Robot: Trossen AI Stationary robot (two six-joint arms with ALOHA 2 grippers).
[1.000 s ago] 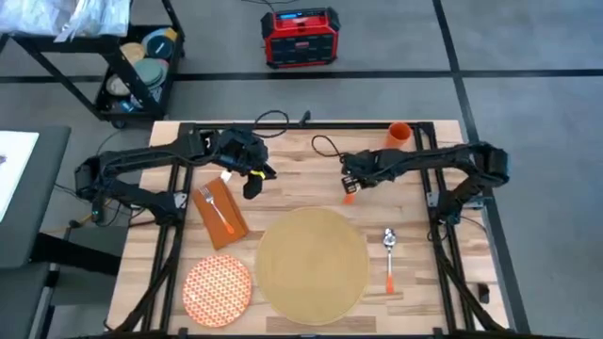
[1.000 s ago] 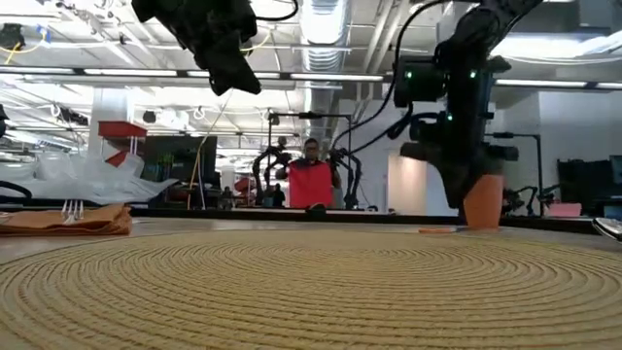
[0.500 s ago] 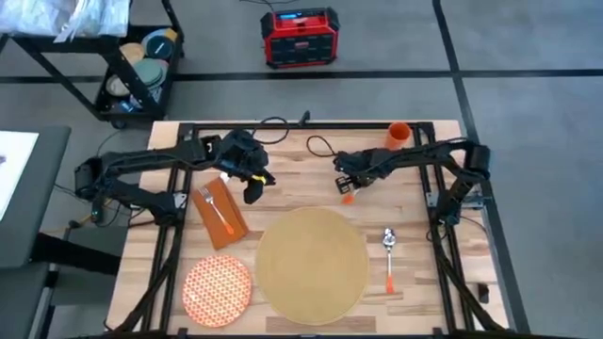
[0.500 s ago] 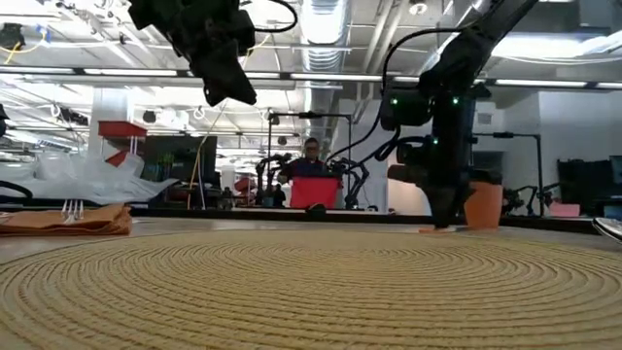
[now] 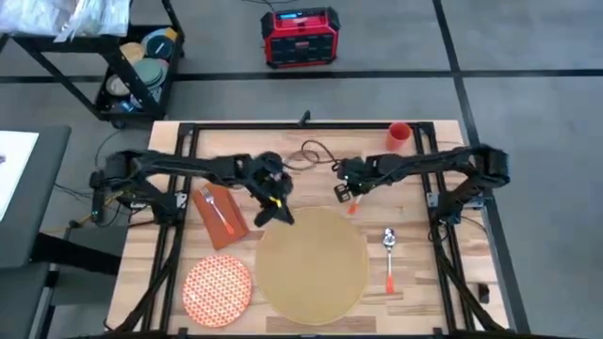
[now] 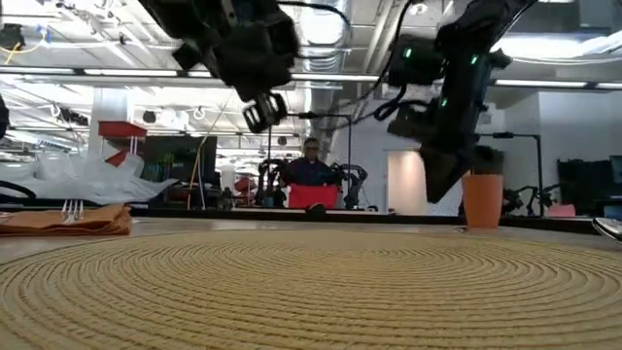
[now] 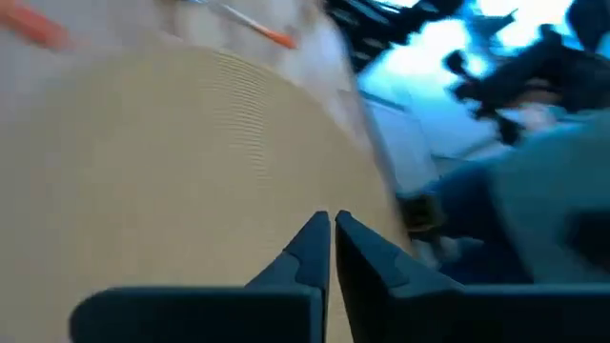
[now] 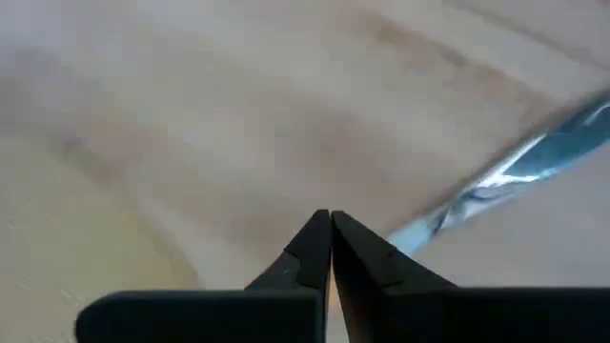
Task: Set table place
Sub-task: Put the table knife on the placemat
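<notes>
Nearest the front edge of the table [image 5: 443, 311]: patterned plate [image 5: 217, 288] at front left, well in front of the left gripper. Woven placemat [image 5: 313, 261] fills the front centre; it touches nothing but the wood in the high view. Orange-handled spoon [image 5: 388, 259] lies just off the placemat's right rim, in front of and to the right of the right gripper.

Left gripper [image 5: 275, 209] hangs over the placemat's back-left rim, above the surface per the low view [image 6: 262, 109]. Left wrist view: fingers [image 7: 310, 250] pressed together, nothing between them, placemat weave directly ahead.

Rust napkin [image 5: 221, 215] lies just left of the left gripper, with an orange-handled fork [image 5: 216, 210] resting on top of it.

Right gripper [image 5: 349, 195] sits just behind the placemat's back rim, to the right of the left gripper and apart from it. Right wrist view: fingers [image 8: 315, 246] together at the tips; a steel blade [image 8: 519, 167] shows ahead of them. An orange handle [image 5: 351, 206] pokes out at this gripper in the high view; whether it is gripped, cannot tell.

Orange cup [image 5: 399, 136] stands upright at the back of the table, behind and right of the right gripper, well apart.
</notes>
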